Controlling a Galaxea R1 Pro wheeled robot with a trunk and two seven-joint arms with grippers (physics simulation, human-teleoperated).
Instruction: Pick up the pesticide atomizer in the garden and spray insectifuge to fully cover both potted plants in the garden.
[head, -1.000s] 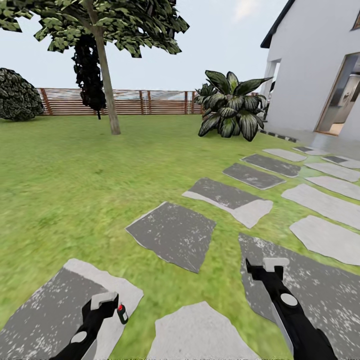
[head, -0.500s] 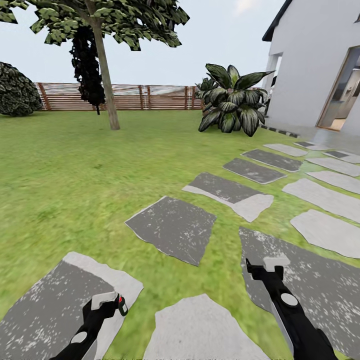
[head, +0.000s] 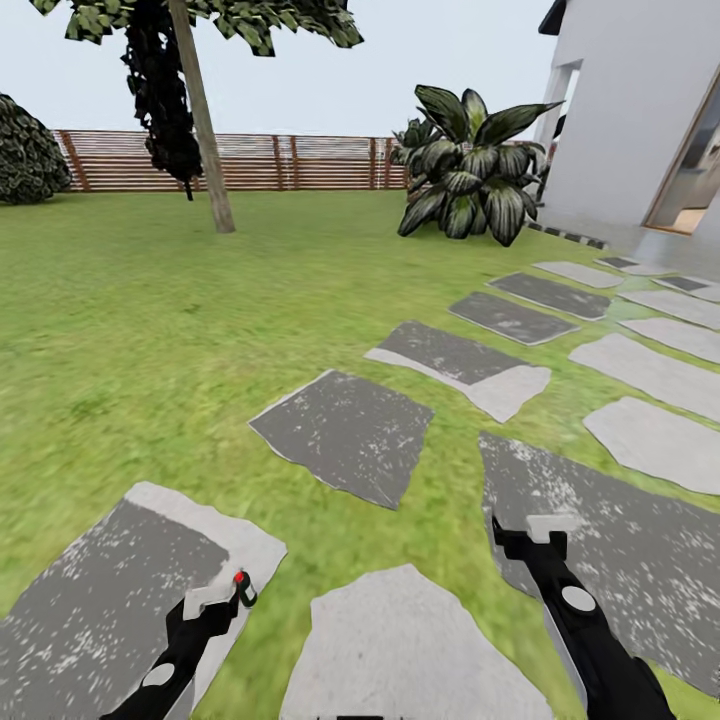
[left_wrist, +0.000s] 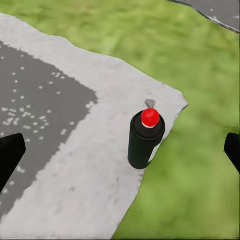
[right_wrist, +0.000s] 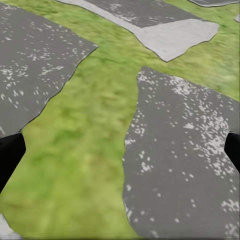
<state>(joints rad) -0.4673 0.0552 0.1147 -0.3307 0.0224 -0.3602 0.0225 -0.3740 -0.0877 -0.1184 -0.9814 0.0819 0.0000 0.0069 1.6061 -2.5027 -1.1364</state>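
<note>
The pesticide atomizer, a small dark bottle with a red cap, stands upright at the corner of a grey stepping stone, right by the grass. In the head view the atomizer is just ahead and to the right of my left gripper. My left gripper is open, its black fingertips spread wide and well apart from the bottle. My right gripper hangs open over another stepping stone, holding nothing. A potted plant is in view near the house.
Several grey stepping stones cross the green lawn toward a white house at the right. A big striped-leaf potted plant grows beside the house, a tree trunk stands on the lawn, and a brown slatted fence closes the back.
The whole picture has shifted, with fence, tree and stones sitting higher in frame, so the camera has moved. The atomizer stands on the same stone corner. Both arms hold their pose.
</note>
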